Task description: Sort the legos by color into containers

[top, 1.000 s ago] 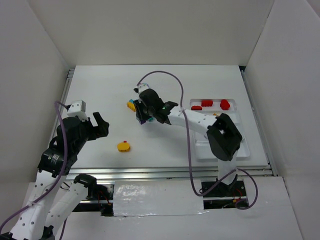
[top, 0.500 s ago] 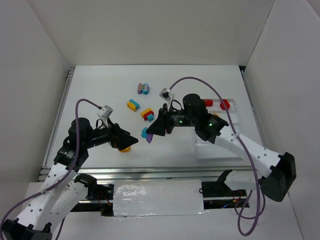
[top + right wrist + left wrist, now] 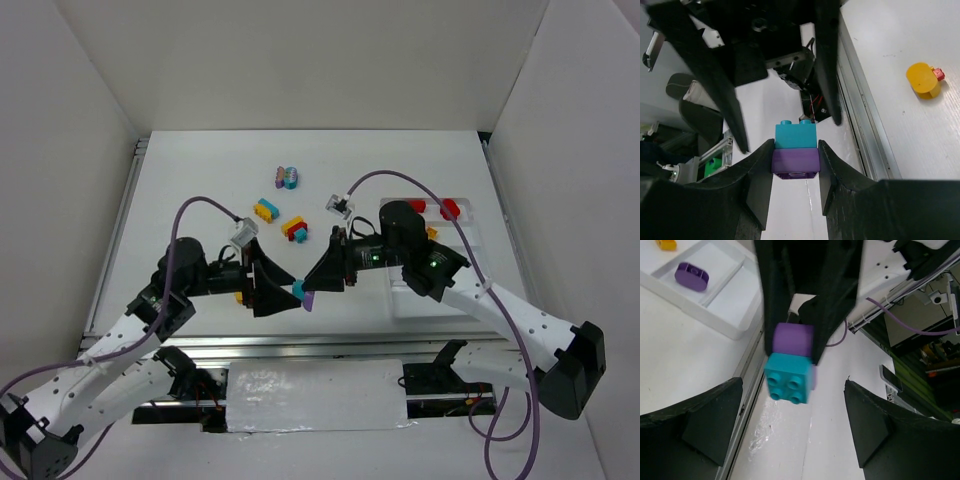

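A white table [image 3: 200, 200] fills the overhead view, walled in by white panels. Two black-and-white arms reach in from its near edge and meet nose to nose near the front middle: the left arm [image 3: 120, 345] from the lower left, the right arm [image 3: 500, 310] from the lower right.

A white tray [image 3: 478, 240] with long parallel compartments sits at the right side of the table, partly hidden under the right arm. Its farthest compartment holds two red bricks [image 3: 418, 207]. The left wrist view shows a purple brick [image 3: 691, 276] lying in one compartment and a yellow brick [image 3: 666, 244] in the next.

The right gripper [image 3: 318, 280] is closed on a purple-and-teal pair [image 3: 795, 149] of stuck-together bricks, held in the air above the near part of the table. Its fingers [image 3: 759, 172] press both sides of the purple half, and the teal half juts out towards the other arm.

The left gripper [image 3: 283, 290] is spread wide and holds nothing. Its two fingers [image 3: 710, 425] flank the teal half with clear gaps on each side.

Other legos lie loose on the table, well apart from the tray. A purple and teal cluster [image 3: 288, 177] is farthest back, a teal and yellow cluster [image 3: 265, 210] lies nearer, and a yellow and red cluster [image 3: 295, 228] is just right of that. A rounded yellow brick [image 3: 923, 80] lies by the left gripper.
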Controlling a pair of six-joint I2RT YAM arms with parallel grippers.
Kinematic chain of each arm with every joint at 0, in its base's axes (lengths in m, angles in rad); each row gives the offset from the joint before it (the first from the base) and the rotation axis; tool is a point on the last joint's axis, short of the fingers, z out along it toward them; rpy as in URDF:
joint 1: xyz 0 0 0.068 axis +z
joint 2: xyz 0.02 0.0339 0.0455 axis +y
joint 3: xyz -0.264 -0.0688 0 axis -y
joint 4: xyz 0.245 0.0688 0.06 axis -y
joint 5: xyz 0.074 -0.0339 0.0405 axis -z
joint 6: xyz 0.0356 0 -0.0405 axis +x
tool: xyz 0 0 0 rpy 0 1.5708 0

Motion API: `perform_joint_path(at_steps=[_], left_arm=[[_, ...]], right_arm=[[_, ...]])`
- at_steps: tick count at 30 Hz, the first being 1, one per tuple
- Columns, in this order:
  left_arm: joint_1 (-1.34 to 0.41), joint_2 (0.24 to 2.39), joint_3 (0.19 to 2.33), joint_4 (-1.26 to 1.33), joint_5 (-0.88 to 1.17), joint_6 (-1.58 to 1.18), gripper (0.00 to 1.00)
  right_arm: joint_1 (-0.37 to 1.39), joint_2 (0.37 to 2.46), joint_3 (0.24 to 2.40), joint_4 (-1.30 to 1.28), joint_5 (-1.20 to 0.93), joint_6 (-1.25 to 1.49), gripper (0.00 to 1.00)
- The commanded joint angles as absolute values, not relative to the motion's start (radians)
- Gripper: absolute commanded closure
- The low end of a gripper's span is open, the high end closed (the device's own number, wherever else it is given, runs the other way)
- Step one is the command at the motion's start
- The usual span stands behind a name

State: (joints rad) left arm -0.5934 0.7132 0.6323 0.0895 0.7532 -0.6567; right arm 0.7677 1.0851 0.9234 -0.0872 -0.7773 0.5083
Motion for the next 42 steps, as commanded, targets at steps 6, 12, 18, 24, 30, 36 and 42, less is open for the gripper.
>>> perform_joint_path(at_steps=[6, 12, 18, 24, 30, 36, 42], left_arm=[[-0.684, 0.782, 0.676, 0.129, 0.664, -0.629, 0.08], [-0.709, 0.81, 0.69, 0.182, 0.687, -0.66, 0.38], [-0.713, 0.779, 0.681, 0.199, 0.704, -0.655, 0.45], [-0.713, 0.77, 0.684, 0.195, 0.721, -0.649, 0.99], [-0.713, 0.741, 0.678, 0.202, 0.736, -0.64, 1.0], [-0.713, 0.719, 0.678, 0.216, 0.75, -0.644, 1.0], [-0.715, 0.719, 0.69, 0.17, 0.718, -0.624, 1.0]], right_arm=[[0.772, 1.02, 0.914, -0.005, -0.836, 0.515, 1.0], [0.773, 1.046, 0.913, -0.003, -0.831, 0.515, 1.0], [0.773, 1.066, 0.911, -0.003, -0.828, 0.499, 1.0], [0.773, 1.063, 0.897, 0.044, -0.865, 0.5, 0.89], [0.772, 1.02, 0.845, 0.115, -0.917, 0.502, 0.47], [0.773, 1.015, 0.838, 0.144, -0.933, 0.512, 0.77], [0.772, 0.977, 0.819, 0.134, -0.882, 0.47, 1.0]])
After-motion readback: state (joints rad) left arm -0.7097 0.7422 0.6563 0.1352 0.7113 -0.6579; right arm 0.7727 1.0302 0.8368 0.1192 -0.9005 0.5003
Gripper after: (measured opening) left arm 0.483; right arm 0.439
